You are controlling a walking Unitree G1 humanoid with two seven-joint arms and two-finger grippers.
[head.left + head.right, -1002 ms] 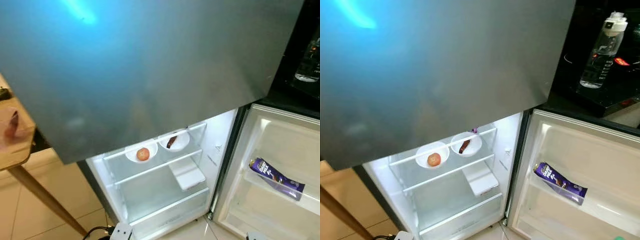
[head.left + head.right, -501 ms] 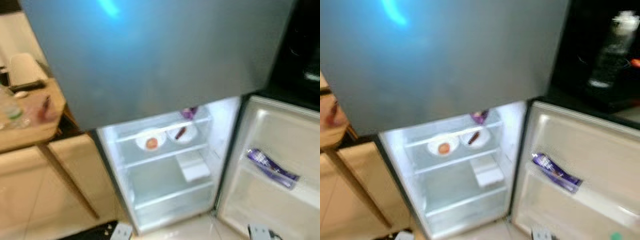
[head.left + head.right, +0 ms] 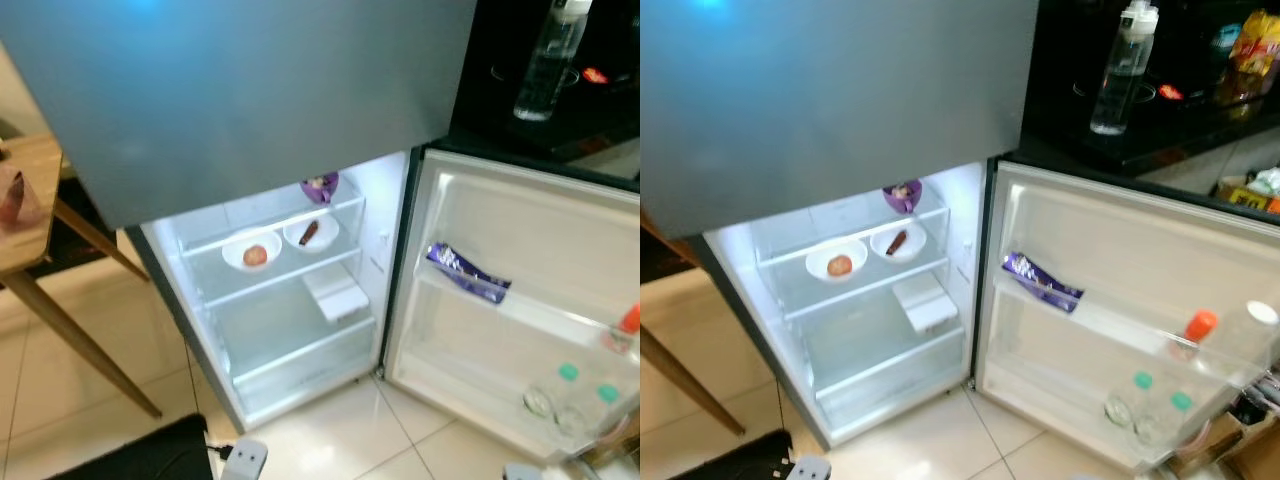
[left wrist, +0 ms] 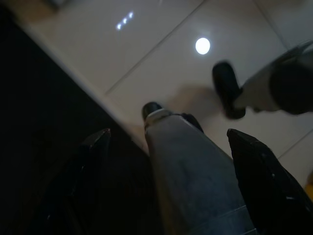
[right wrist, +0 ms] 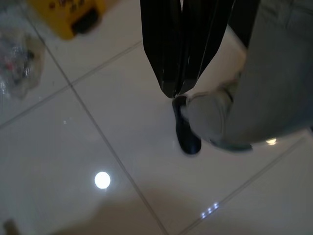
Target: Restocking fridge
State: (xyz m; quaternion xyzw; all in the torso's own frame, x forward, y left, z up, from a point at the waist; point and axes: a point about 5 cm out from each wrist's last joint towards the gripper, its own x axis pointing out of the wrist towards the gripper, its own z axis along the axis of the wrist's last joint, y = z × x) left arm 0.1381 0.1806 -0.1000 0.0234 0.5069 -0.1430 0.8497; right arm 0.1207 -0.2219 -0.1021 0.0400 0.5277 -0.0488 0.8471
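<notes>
Table: wooden (image 3: 25, 215), left of fridge, angled legs.
Counter: black (image 3: 1200, 110), behind door; clear bottle (image 3: 1120, 70) upright on it, yellow packet (image 3: 1252, 40) near.
Floor: pale glossy tiles (image 5: 73, 147); yellow object (image 5: 68, 14).

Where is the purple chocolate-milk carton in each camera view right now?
Left eye view: the purple carton lies tilted in the upper bin of the open fridge door, right of centre.
Right eye view: the same carton sits near the middle of the picture, in that bin.
Left wrist view: floor tiles and the robot's leg.
Right wrist view: floor tiles and a yellow thing.
Shared landmark: the white bowl with the apple on the glass shelf.
</notes>
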